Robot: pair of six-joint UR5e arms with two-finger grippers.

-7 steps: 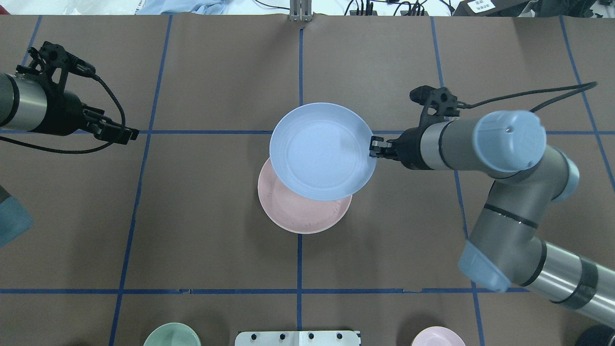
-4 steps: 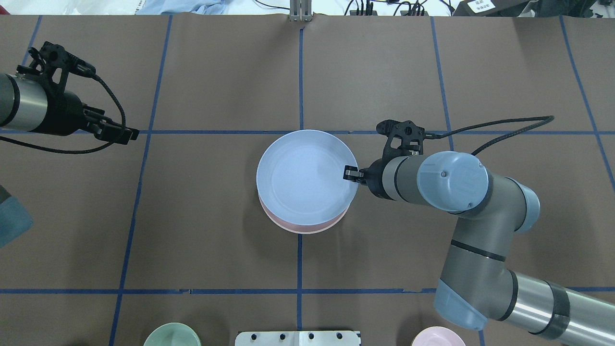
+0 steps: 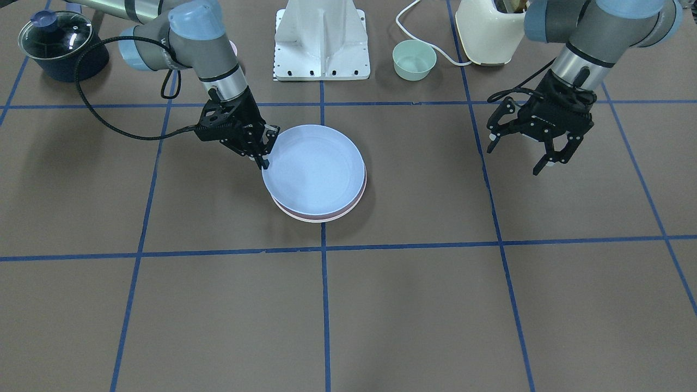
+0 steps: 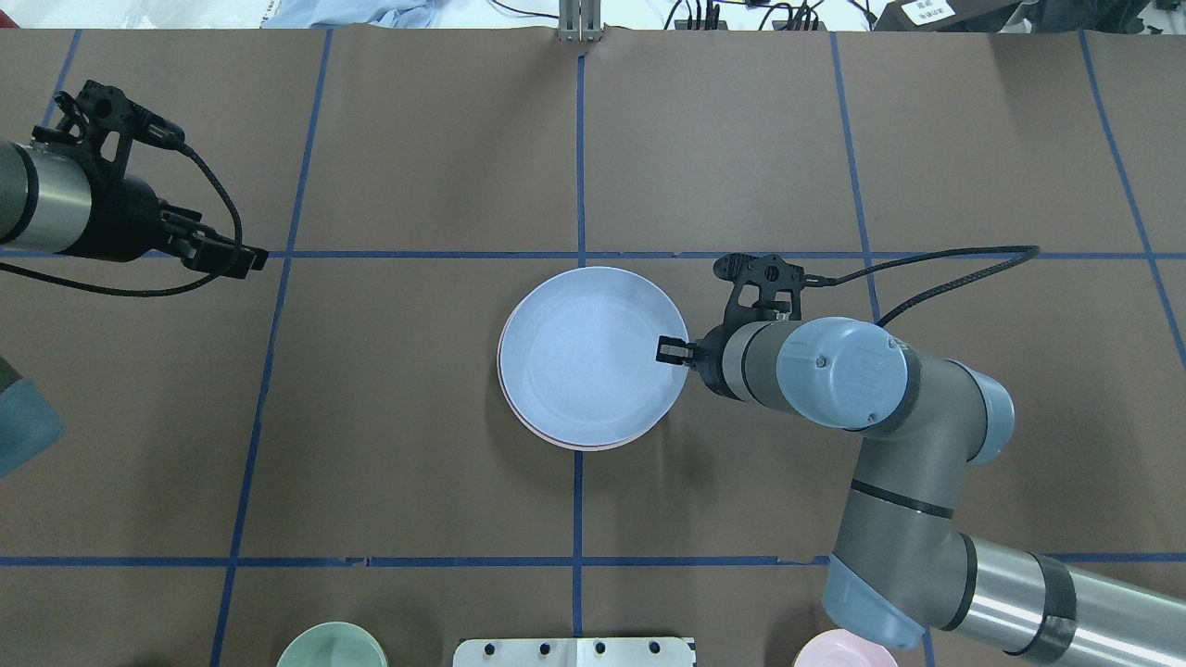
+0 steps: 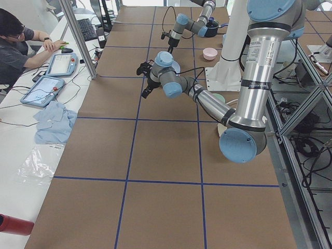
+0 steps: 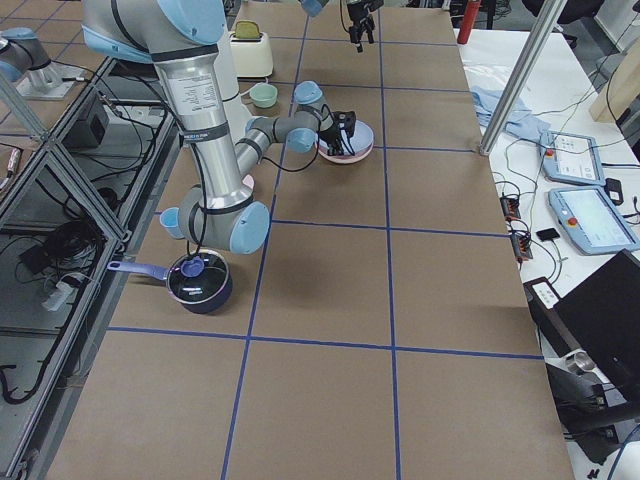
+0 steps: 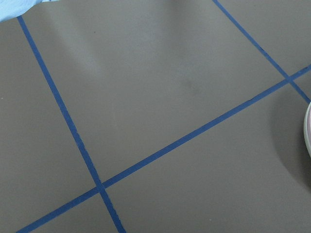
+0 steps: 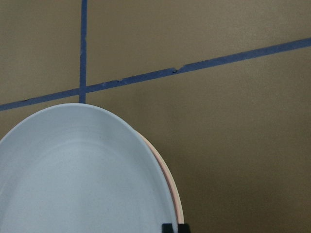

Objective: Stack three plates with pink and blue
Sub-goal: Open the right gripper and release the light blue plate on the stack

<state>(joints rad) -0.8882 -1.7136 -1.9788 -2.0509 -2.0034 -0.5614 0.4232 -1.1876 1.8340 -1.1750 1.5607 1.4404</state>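
A light blue plate lies almost centred on a pink plate, of which only a thin rim shows, at the table's middle. In the front-facing view the blue plate covers the pink plate the same way. My right gripper is shut on the blue plate's right rim, low at the stack; it also shows in the front-facing view. The right wrist view shows the blue plate over the pink rim. My left gripper is open and empty, far to the left above the table.
A green bowl and a pink bowl sit at the robot's edge beside the white base. A cream appliance and a lidded dark pot stand near that edge too.
My right gripper has carried the blue plate toward the robot and down onto the pink plate, which is now almost covered. The left arm has not moved.
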